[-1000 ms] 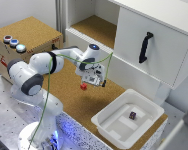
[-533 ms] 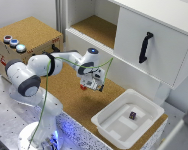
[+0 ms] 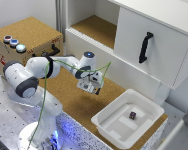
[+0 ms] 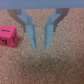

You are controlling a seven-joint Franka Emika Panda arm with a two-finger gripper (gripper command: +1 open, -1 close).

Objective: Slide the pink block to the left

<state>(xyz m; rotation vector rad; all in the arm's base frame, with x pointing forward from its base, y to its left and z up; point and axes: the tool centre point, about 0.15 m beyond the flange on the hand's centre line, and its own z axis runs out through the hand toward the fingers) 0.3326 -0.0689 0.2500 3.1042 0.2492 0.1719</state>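
The pink block (image 4: 7, 36) is a tiny reddish-pink cube with black markings, sitting flat on the brown cork worktop (image 4: 45, 67), slightly turned. The exterior view does not show it.

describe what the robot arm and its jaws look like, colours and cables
The arm is white with rounded segments and dark grey joint bands. A blue light glows on top near the wrist. A thin green cable loops from the wrist down toward the base. The gripper has slim, pale blue, tapered jaws.
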